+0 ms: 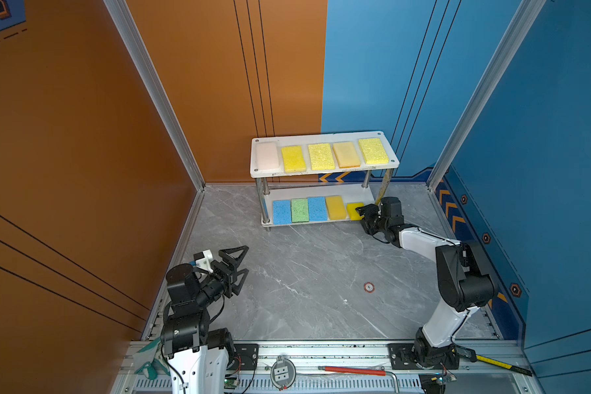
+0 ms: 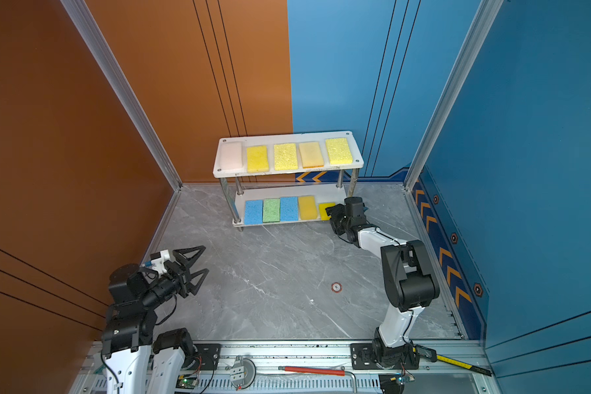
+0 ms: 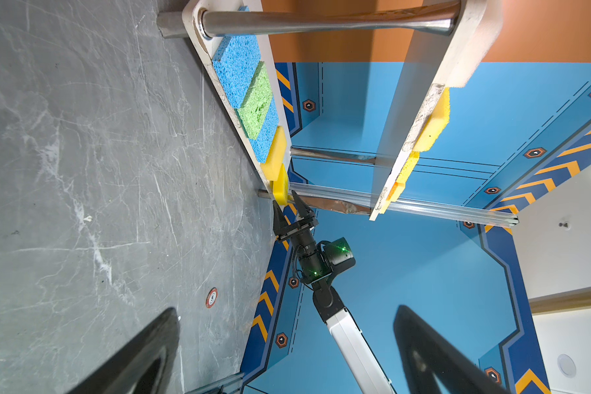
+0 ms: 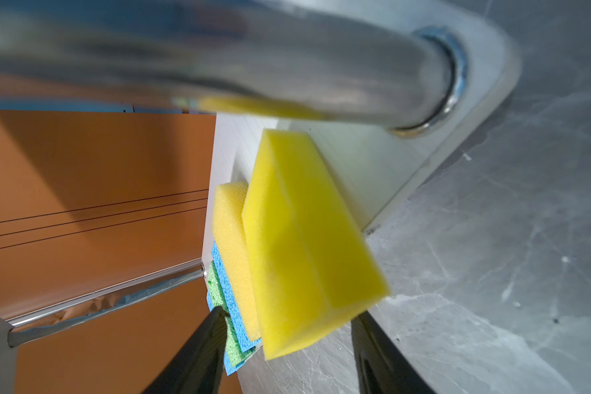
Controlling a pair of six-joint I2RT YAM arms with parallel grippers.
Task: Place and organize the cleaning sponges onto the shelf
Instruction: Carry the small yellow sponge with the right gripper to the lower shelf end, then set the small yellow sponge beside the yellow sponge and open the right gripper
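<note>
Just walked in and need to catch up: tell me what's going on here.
The right gripper is at the lower board of the shelf, jaws open around the end of a bright yellow sponge lying there beside four others. Five sponges line the top board. The left gripper hangs open over the table, holding nothing.

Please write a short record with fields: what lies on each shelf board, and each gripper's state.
top board: pale sponge, then four yellow sponges, one row
bottom board: blue sponge, green sponge, second blue sponge, dull yellow sponge, bright yellow sponge at the right end
left gripper: open, empty, above the table
right gripper: open, jaws either side of the bright yellow sponge
loose sponges: none seen
</note>
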